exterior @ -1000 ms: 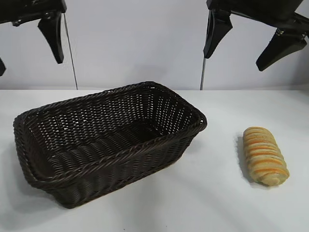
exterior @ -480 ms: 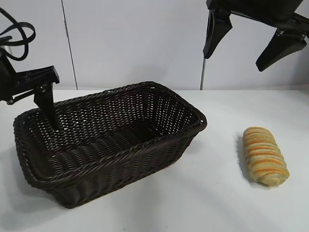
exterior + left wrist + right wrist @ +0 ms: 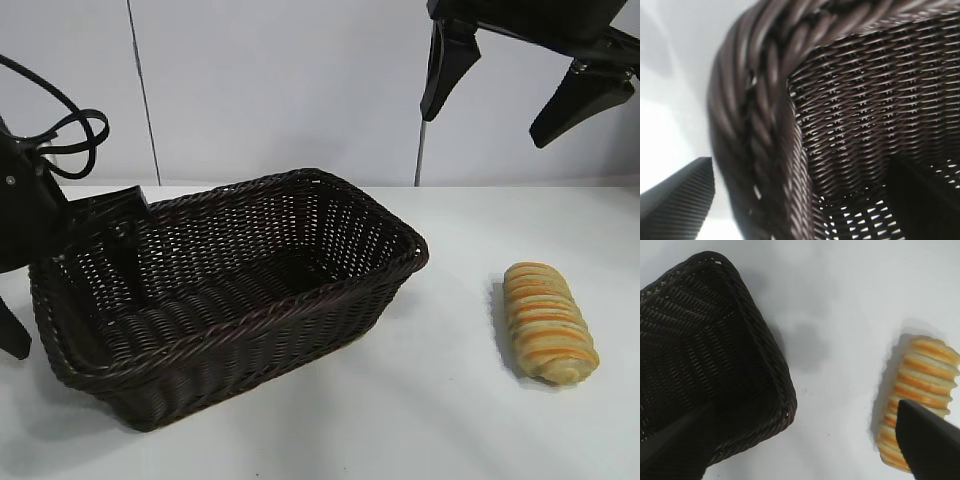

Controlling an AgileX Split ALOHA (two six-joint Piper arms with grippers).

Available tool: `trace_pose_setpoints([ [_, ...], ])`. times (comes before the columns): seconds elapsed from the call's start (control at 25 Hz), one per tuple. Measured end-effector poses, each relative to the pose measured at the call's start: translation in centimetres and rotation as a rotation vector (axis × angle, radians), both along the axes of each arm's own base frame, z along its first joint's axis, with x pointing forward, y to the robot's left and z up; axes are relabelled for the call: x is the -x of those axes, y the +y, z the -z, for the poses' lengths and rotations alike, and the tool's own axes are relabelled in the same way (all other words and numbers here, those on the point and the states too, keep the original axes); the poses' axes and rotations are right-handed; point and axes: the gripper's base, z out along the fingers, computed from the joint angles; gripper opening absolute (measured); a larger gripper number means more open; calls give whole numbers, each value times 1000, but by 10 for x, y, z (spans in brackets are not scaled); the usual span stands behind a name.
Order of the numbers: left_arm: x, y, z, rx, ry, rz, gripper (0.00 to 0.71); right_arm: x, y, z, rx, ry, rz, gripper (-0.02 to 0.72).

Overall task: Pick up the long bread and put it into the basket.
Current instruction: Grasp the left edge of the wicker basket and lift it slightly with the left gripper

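Observation:
The long bread (image 3: pixel 548 322), a ribbed tan-golden loaf, lies on the white table to the right of the basket (image 3: pixel 300 300). My left gripper (image 3: pixel 70 310) is open and straddles the basket's left end rim, with one finger inside the basket and one outside. In the left wrist view the braided rim (image 3: pixel 760 115) runs between the fingers (image 3: pixel 680 200). My right gripper (image 3: pixel 510 85) is open and empty, high above the space between basket and bread. The right wrist view shows the bread (image 3: pixel 920 385) by one finger (image 3: pixel 932 445) and the basket (image 3: pixel 715 360) by the other.
The white table (image 3: pixel 450 420) carries only the basket and the bread. A pale wall with two thin vertical poles (image 3: pixel 140 100) stands behind. Black cables (image 3: pixel 60 130) loop over the left arm.
My left arm has come down from the top left to the basket's left end, one finger going inside the rim. The right arm, bread and basket have not moved.

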Motion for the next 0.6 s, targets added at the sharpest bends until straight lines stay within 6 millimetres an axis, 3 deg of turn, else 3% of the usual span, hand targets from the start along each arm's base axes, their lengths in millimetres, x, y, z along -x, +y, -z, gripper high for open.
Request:
trace_pose_setpoints([
  [0.16, 0, 0, 0, -2, 4, -3, 249, 1, 0, 0, 1, 7, -1, 696],
  [0.32, -1, 0, 0, 5, -4, -25, 129, 1, 0, 0, 0, 9, -1, 696],
  [0.6, -1, 0, 0, 6, -3, -20, 100, 1, 0, 0, 1, 11, -1, 696],
])
